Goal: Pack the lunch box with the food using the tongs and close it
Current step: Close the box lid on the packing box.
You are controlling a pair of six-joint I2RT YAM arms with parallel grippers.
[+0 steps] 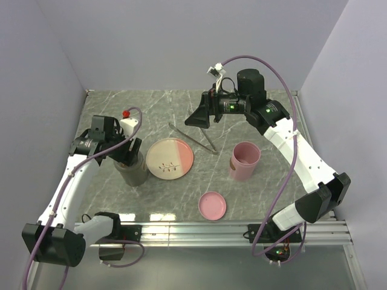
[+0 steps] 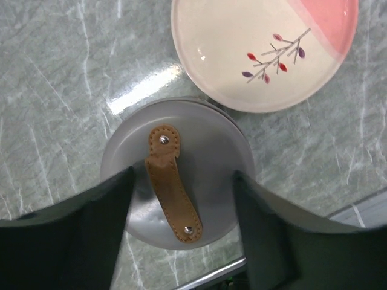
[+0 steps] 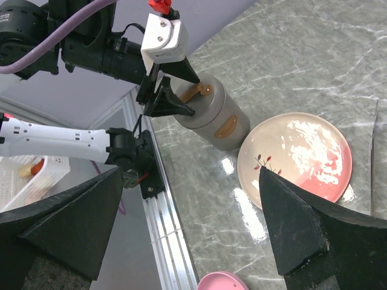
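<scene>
The lunch box [image 1: 136, 174] is a grey cylinder standing upright left of the plate, also seen in the right wrist view [image 3: 221, 118]. Its grey lid [image 2: 205, 145] with a brown leather strap [image 2: 172, 181] sits on top. My left gripper [image 1: 130, 158] hovers just over that lid [image 2: 183, 175], open, fingertips apart on either side of the strap, nothing between them. The tongs [image 1: 195, 138] lie flat on the table beyond the plate. My right gripper [image 1: 198, 119] hangs raised above them, wide open and empty [image 3: 192, 175]. The food is out of view.
The cream-and-pink plate [image 1: 170, 158] [image 2: 260, 54] lies bare beside the lunch box. A pink cup [image 1: 245, 160] stands open to the right, and a pink lid [image 1: 213, 205] lies near the front rail [image 1: 230, 229]. Walls close the table on three sides.
</scene>
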